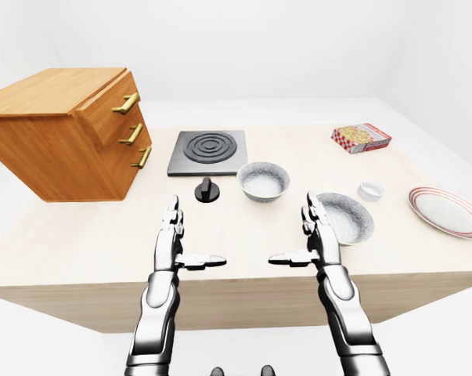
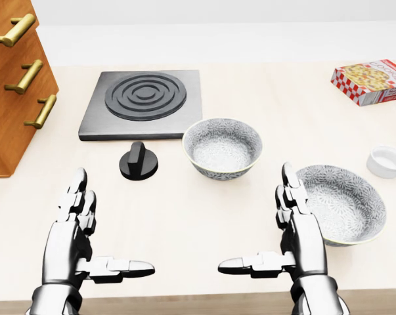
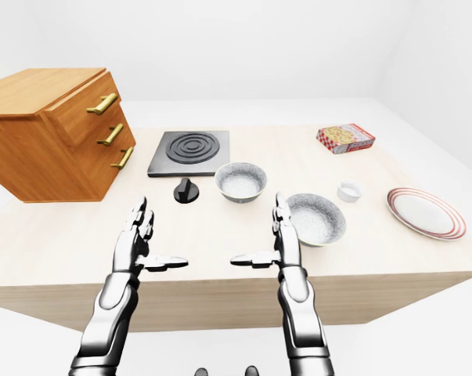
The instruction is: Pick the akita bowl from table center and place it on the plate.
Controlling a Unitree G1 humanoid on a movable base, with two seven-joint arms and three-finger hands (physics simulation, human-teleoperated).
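Observation:
Two patterned grey-and-white bowls stand on the pale wooden table. One bowl [image 2: 222, 147] sits at the table's middle, by the stove plate's lower right corner. The second bowl [image 2: 345, 205] lies lower right of it, close beside my right hand. A white plate with red rim rings [image 1: 448, 210] rests near the table's right edge. My left hand [image 2: 109, 230] and right hand [image 2: 260, 226] hover low over the table's near side, both open with fingers straight and thumbs pointing inward. Neither hand touches or holds anything.
A black stove plate [image 2: 140, 102] with a loose black knob [image 2: 138, 161] lies upper left. A wooden drawer cabinet [image 1: 67, 129] stands at the left. A small white cup [image 2: 387, 161] and a red-checked box [image 2: 370, 80] are on the right.

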